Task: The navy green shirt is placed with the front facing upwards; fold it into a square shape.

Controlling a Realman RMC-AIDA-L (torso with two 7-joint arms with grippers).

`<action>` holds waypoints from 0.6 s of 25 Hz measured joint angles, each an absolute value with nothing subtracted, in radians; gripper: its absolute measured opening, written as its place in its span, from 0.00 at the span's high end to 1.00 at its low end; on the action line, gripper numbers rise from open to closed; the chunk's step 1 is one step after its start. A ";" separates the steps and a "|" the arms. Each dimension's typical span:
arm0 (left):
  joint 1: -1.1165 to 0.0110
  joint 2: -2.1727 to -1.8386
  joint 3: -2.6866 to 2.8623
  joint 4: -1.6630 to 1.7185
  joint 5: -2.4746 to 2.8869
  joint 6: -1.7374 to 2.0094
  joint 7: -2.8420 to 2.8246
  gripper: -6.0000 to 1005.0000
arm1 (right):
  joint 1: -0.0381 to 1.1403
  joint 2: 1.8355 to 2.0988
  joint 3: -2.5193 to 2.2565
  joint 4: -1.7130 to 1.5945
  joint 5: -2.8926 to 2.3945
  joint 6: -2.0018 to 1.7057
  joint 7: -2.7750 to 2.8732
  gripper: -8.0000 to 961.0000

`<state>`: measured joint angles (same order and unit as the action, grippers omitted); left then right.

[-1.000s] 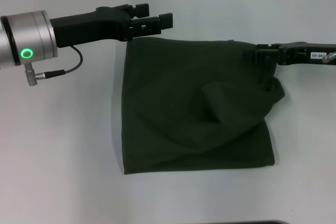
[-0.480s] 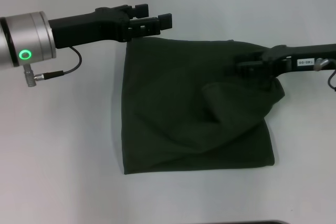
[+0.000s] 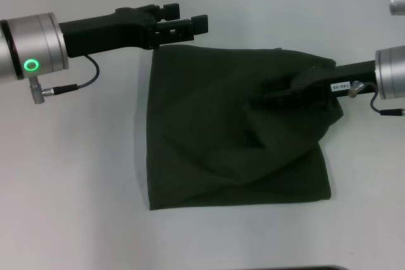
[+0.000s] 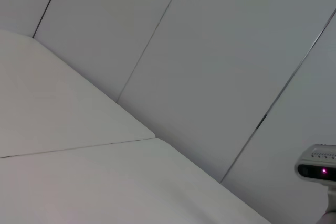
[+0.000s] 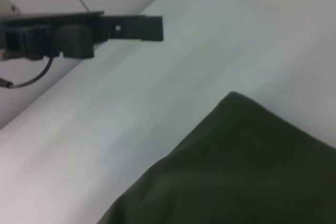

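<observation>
- Dark olive-green cotton shirt [image 3: 215, 137] folded to rough square on white table [image 3: 76, 175].
- Left gripper [image 3: 182, 25] fully open, empty, beside far corner.
- Right gripper [image 3: 272, 95] pressed over rumpled fold, seemingly to flatten it; finger spread impossible to tell.

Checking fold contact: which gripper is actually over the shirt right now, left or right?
The right gripper: it reaches in over the navy green shirt. The left gripper sits over bare table just beyond the shirt's far left corner.

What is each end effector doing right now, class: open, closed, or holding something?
Left end effector: open, at the shirt's far left corner, holding nothing.
Right end effector: over the shirt; state cannot be told.
</observation>
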<state>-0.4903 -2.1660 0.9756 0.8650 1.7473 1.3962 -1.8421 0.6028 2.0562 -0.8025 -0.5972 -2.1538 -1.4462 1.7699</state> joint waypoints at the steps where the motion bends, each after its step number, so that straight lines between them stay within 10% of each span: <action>1: -0.490 -2.166 0.975 0.865 1.747 1.395 -1.842 0.10 | 0.605 2.058 -0.811 -0.597 -2.154 -1.443 1.770 0.24; 15: -0.495 -2.166 0.977 0.865 1.747 1.390 -1.833 0.10 | 0.614 2.061 -0.836 -0.586 -2.154 -1.440 1.782 0.62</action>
